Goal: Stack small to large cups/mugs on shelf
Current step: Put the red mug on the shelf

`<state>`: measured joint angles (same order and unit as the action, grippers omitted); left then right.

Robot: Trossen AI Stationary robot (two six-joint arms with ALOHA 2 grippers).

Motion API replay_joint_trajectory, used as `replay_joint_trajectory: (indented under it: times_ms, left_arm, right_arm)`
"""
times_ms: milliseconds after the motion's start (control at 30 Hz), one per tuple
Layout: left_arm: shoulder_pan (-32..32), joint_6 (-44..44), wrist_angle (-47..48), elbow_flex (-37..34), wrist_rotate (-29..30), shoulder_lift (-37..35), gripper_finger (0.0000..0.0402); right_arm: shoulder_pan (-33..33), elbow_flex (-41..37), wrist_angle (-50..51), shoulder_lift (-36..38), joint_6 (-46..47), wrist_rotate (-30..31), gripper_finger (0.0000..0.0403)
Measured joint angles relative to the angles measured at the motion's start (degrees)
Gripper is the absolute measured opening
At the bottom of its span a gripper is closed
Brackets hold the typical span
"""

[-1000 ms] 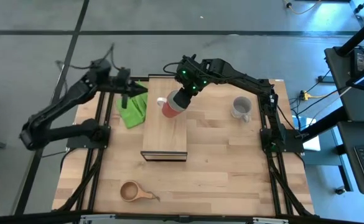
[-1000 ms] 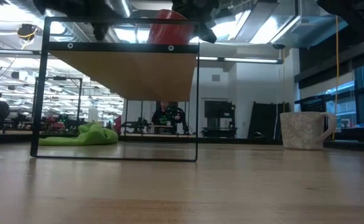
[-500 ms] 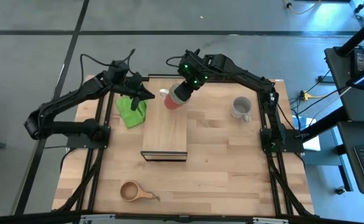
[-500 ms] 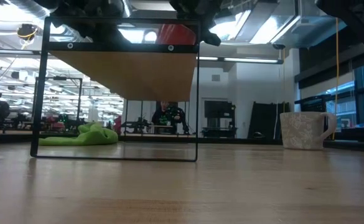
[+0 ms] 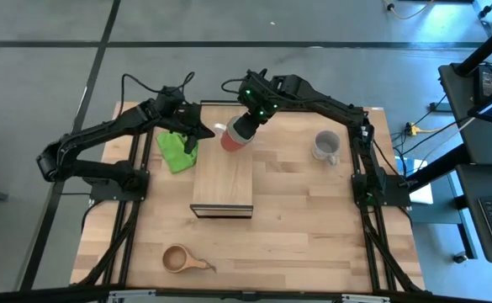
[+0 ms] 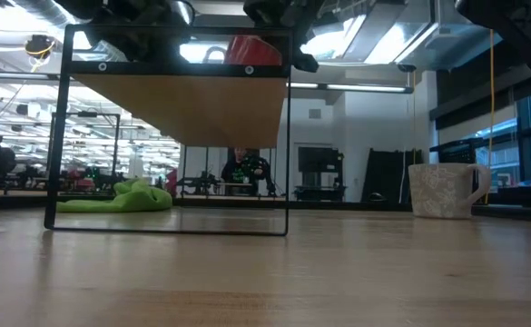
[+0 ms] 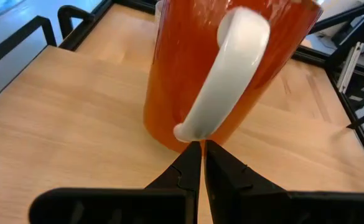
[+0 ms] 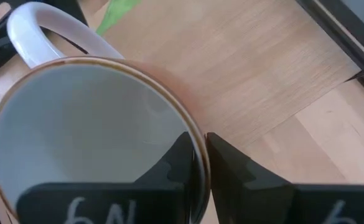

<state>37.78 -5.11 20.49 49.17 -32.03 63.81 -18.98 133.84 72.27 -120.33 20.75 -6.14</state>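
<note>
Lately the left gripper point(image 5: 197, 133) had swung in toward the red mug point(image 5: 234, 139), so a handover or steadying looked near.

Nearest, at six o'clock, lay the round wooden cup point(image 5: 178, 258); on the smooth pale shelf point(image 5: 222, 181) the glossy mug hung by its rim in the right gripper point(image 5: 242, 130); the left fingers point(image 7: 191, 168) were pressed together, perhaps touching the white handle point(image 7: 225, 74); the speckled grey mug point(image 5: 325, 146) stood at three.

Your two arms, dark all over

Both are black and jointed, loose black cables looping off them; green lights glow near the right hand point(image 5: 240, 133).
</note>
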Motion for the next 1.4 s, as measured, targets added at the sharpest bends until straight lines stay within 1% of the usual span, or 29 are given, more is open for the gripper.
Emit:
replay_joint_trajectory:
  times_ms: [133, 300, 567, 933, 1400]
  left_arm:
    - [0.0, -0.04, 0.26, 0.0, 0.74, 0.05, 0.0014]
    - [-0.31, -0.05, -0.09, 0.02, 1.07, 2.16, 0.0014]
    - [-3.58, -0.57, -0.08, 0.0, 0.96, 6.3, 0.0014]
    - [-4.02, -0.14, -0.85, 0.0, 1.33, 6.36, 0.0014]
    - [-4.0, 0.05, -2.06, 0.0, 4.99, 6.34, 0.0014]
  right_arm:
    - [-0.02, 0.0, -0.38, 0.0, 0.02, 0.04, 0.0042]
    - [-0.02, 0.0, -0.59, 0.0, 0.02, 0.05, 0.0042]
    - [-0.02, 0.0, -0.92, 0.0, 0.31, 0.08, 0.0042]
    - [-0.04, 0.0, -0.81, 0.0, 0.31, 0.53, 0.0042]
    - [0.0, 0.0, 0.09, -0.02, 0.02, 0.07, 0.0042]
